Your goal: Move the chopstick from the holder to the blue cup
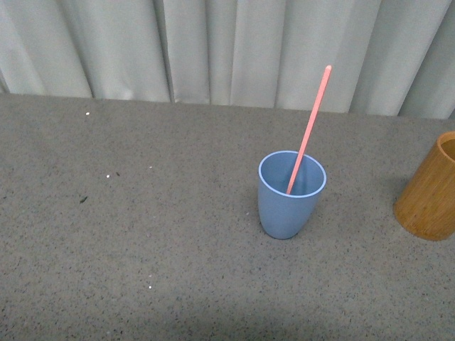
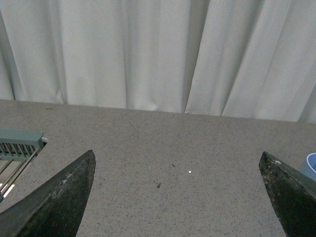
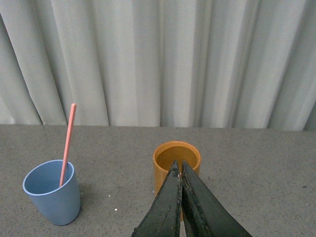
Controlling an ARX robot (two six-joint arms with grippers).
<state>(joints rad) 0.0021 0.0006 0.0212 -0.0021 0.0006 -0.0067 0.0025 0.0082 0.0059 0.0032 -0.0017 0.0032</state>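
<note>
Chopstick (image 1: 308,129) standing inside the blue cup (image 1: 291,202), leaning toward the holder's side, tip well above the rim. Holder (image 3: 176,163) sitting apart from the blue cup on the table (image 1: 142,234), showing no sticks inside, as far as visible. Right gripper (image 3: 181,170) hanging just in front of the holder, jaws together, gripping nothing. Left gripper (image 2: 177,197) waiting on the cup's far side from the holder, jaws wide apart, empty. Probably finishing the transfer; next, checking the holder for leftovers, otherwise backing away.
</note>
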